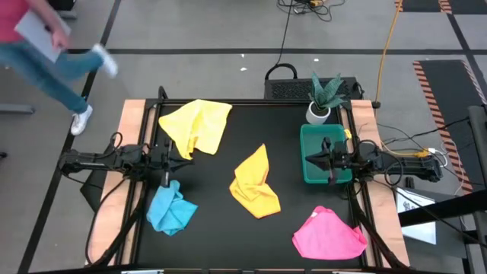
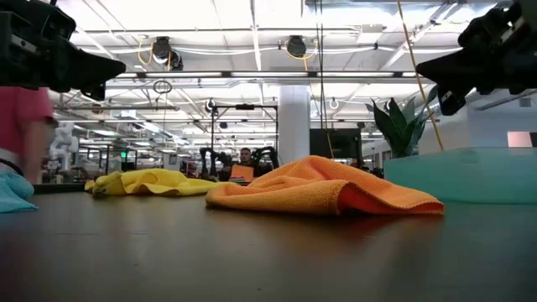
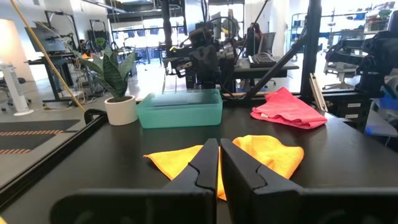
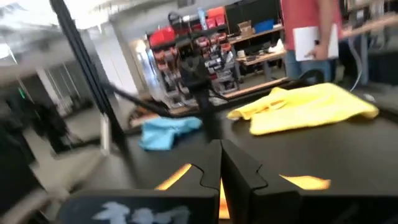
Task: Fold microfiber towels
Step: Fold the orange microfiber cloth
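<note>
Low view: plush rumpled orange-yellow towel point(image 2: 323, 195) on matte table point(image 2: 252, 260); both hands pressed together, empty.

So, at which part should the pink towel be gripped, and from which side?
Probably at the pointed corner at the far end of the pink towel, coming from above: this corner sticks out from the crumpled heap, so it is the easiest to pinch.

A crumpled orange-yellow towel point(image 2: 323, 189) lies mid-table, a yellow towel point(image 2: 151, 181) behind, a green tray point(image 2: 478, 174) alongside.
</note>
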### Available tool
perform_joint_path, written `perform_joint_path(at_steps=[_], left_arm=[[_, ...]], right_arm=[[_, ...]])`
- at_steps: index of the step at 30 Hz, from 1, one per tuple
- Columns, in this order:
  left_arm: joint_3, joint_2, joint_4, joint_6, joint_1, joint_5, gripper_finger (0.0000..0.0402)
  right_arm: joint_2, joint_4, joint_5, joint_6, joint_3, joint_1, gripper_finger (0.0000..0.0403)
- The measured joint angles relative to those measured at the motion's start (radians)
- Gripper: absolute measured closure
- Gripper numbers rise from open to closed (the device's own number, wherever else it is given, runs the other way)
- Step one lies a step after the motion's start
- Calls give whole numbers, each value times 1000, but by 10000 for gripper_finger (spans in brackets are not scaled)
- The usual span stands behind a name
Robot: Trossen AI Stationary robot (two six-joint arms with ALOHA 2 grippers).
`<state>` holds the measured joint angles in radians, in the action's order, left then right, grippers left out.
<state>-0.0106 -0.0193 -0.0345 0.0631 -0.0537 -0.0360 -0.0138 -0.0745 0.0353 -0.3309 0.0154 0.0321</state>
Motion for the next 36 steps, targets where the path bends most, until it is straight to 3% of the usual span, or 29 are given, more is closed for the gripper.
perform_joint_path(at_steps=[4,7,17,29,36], left_arm=[[0,0,0,0,0,0,380],[0,0,0,0,0,0,380],[0,0,0,0,0,0,380],[0,0,1,0,0,0,380],[0,0,0,0,0,0,380]], right_arm=[[-36,-107,197,14,0,-1,403],[-88,-153,231,38,0,-1,403],[-381,-223,221,160,53,-43,403],[-775,-280,-13,246,238,-145,401],[-1048,-305,-10,202,435,-146,341]])
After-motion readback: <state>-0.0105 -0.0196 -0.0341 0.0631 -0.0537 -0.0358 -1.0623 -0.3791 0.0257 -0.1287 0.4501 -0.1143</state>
